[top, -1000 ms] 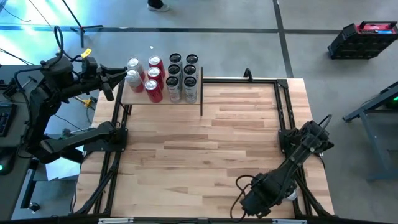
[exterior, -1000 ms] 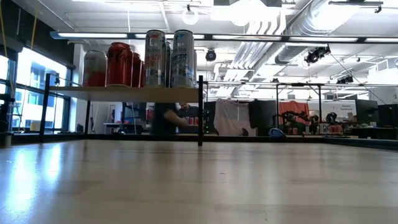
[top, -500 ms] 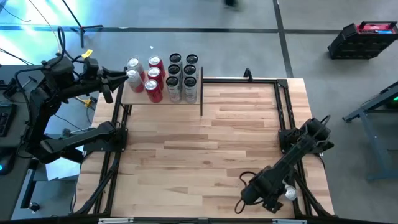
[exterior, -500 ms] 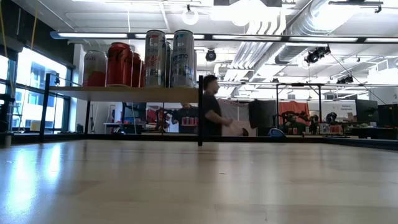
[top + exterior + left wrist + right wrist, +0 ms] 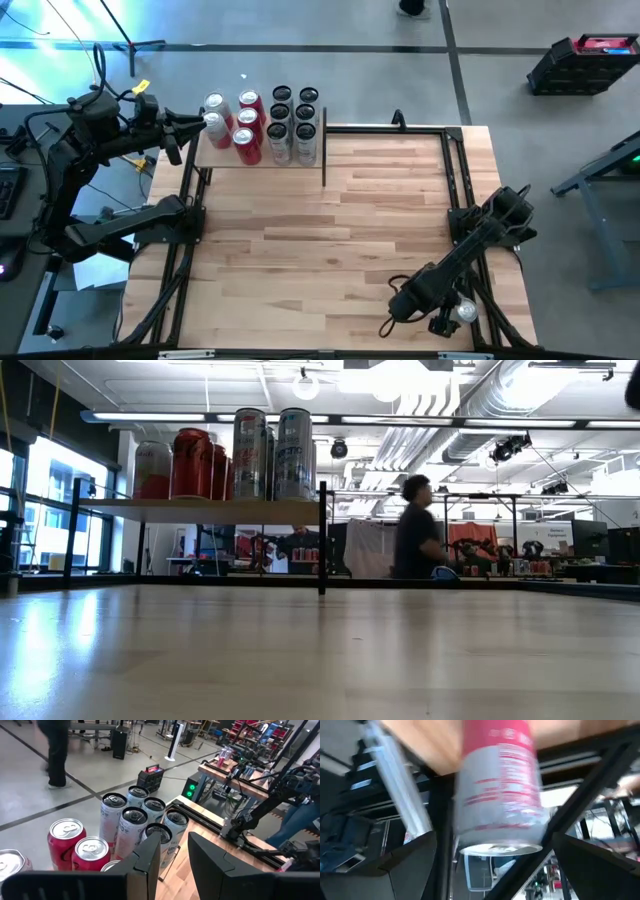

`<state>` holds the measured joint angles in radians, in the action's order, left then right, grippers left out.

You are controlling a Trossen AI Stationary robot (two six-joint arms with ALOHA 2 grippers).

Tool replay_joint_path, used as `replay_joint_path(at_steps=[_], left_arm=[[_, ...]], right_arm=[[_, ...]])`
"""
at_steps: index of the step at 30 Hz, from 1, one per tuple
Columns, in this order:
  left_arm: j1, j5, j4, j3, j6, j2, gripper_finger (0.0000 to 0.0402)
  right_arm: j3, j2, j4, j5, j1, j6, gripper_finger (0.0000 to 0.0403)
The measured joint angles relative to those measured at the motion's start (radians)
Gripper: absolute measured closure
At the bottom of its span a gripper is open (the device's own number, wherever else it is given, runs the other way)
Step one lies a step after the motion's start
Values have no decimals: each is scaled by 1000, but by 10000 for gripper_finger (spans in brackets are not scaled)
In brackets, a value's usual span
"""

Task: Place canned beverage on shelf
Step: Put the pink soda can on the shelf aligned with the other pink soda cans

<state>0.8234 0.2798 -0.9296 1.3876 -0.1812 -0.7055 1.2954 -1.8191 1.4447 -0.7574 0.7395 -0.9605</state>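
In the high view the right tool [image 5: 452, 312] sits at the lower right of the frame, at the desk's [image 5: 380, 220] near right edge, and its wrist view shows a red-and-silver can [image 5: 497, 790] filling the space between its two spread fingers [image 5: 395, 870]; whether they press it cannot be told. The shelf [image 5: 215, 158] stands at the upper left of the frame, carrying red cans [image 5: 247, 146] and taller silver cans [image 5: 292, 125]. The left tool [image 5: 200, 122] hovers at the shelf's left edge, its fingers [image 5: 150, 857] a narrow gap apart, holding nothing. A person [image 5: 415, 530] shows beyond the desk in the low view.
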Motion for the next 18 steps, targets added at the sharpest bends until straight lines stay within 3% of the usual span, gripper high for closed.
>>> replay_joint_path(at_steps=[18], left_arm=[[0, -3, -45, 0, -9, 0, 312]], right_arm=[[-122, 0, -103, -37, 6, -2, 22]])
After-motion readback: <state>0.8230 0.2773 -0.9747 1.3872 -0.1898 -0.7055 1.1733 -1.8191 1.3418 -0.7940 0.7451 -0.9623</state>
